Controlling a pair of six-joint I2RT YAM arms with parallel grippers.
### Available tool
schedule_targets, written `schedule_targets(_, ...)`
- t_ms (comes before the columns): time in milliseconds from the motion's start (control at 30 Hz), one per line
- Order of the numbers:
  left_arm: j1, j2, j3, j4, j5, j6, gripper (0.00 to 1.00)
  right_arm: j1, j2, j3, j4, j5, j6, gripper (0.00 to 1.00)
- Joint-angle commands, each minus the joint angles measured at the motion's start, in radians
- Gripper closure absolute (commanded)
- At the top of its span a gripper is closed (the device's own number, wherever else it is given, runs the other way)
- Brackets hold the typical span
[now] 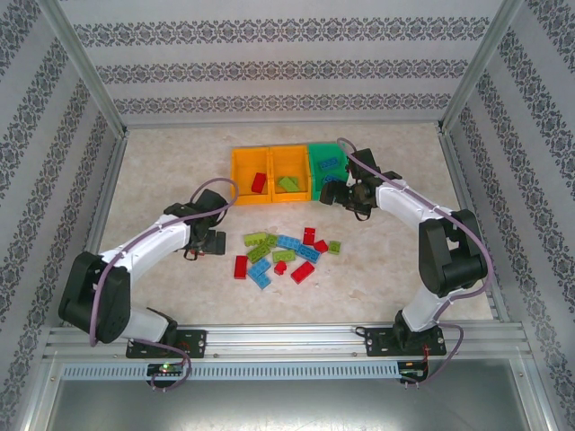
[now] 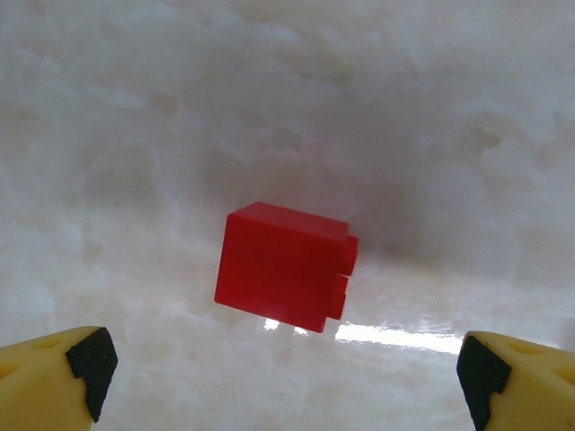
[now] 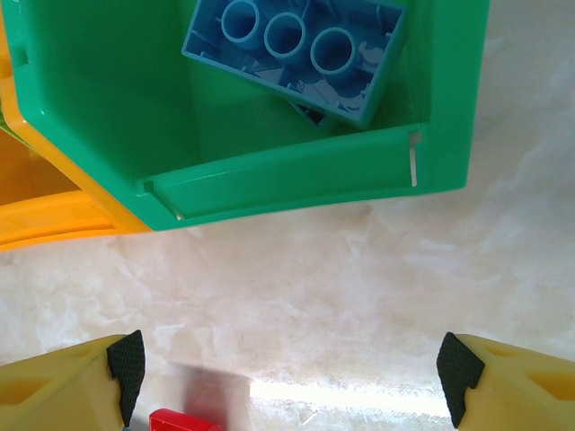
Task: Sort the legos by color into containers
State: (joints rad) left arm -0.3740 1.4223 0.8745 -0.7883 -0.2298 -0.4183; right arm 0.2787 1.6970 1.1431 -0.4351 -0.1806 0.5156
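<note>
Bins: left bin (image 1: 246,169) red brick (image 1: 259,182), middle bin (image 1: 286,162) lime brick (image 1: 288,183), green bin (image 3: 99,99) blue brick (image 3: 296,54); grippers (image 2: 287,368) (image 3: 287,368) released.

The worktop (image 1: 377,287) is being viewed whole from above and behind. A red lego (image 2: 286,267) is being framed closely, downward, from the left wrist; the green bin (image 3: 305,184), also being seen from above, from the right wrist.
</note>
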Motion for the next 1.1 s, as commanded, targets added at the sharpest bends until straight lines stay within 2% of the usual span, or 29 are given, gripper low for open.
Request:
schedule_targets(0,0.024,0.037,-0.011,0.024,-0.006,0.054,0.00,-0.005,-0.034,-0.007,0.010,0.016,-0.017,0.12)
schedule_targets(233,0.069,0.062,0.006,0.040,0.031,0.083,0.05,-0.006,-0.035,-0.011,0.008,0.014,-0.012,0.12)
schedule_targets(367,0.092,0.099,0.013,0.044,0.079,0.102,0.11,-0.009,-0.035,-0.014,0.008,0.016,-0.011,0.12)
schedule_targets(633,0.101,0.162,0.040,0.042,0.114,0.125,0.19,-0.019,-0.037,-0.003,-0.008,0.022,-0.017,0.12)
schedule_targets(733,0.112,0.164,0.044,0.046,0.125,0.127,0.25,-0.022,-0.036,-0.002,-0.010,0.020,-0.016,0.12)
schedule_targets(867,0.122,0.168,0.049,0.057,0.137,0.132,0.27,-0.022,-0.033,-0.006,-0.010,0.020,-0.017,0.12)
schedule_targets(1000,0.129,0.187,0.052,0.052,0.158,0.133,0.44,-0.026,-0.038,-0.012,-0.011,0.024,-0.018,0.12)
schedule_targets(1067,0.130,0.187,0.052,0.050,0.162,0.131,0.48,-0.032,-0.043,-0.013,-0.013,0.026,-0.021,0.12)
